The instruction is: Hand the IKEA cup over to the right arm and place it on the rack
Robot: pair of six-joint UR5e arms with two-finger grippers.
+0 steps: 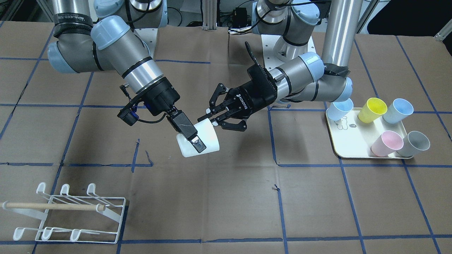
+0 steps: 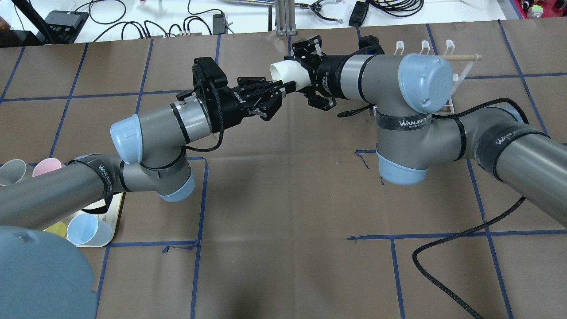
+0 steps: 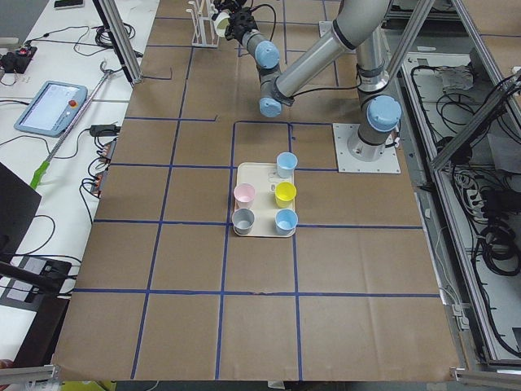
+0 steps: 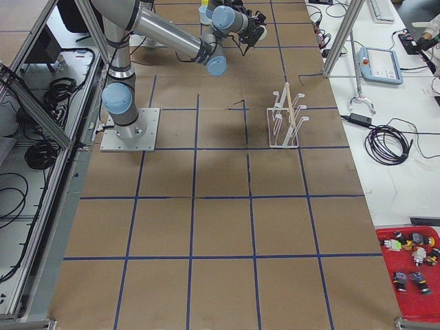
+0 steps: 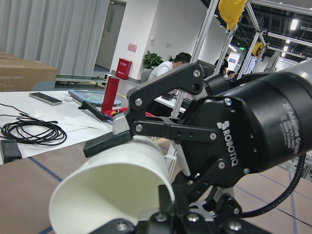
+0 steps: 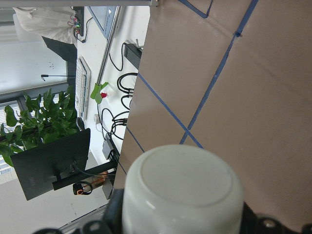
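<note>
The white IKEA cup [image 1: 212, 139] hangs on its side above the table's middle, between both arms. My right gripper [image 1: 197, 144], with flat grey-padded fingers, is shut on its wall, one finger [image 1: 187, 128] lying along the outside. My left gripper [image 1: 213, 118], the black ROBOTIQ claw, meets the cup's other end with its fingertips touching it. In the left wrist view a claw finger pad [image 5: 107, 141] rests on the cup [image 5: 112, 190]. The right wrist view shows the cup's flat base [image 6: 183, 195]. The white wire rack [image 1: 70, 211] with its wooden dowel stands far off on the right arm's side.
A cream tray [image 1: 348, 141] on the left arm's side holds several pastel cups, among them a yellow one [image 1: 372, 110] and a pink one [image 1: 386, 143]. Blue tape lines cross the brown table cover. A black cable [image 2: 443, 252] lies near the right arm.
</note>
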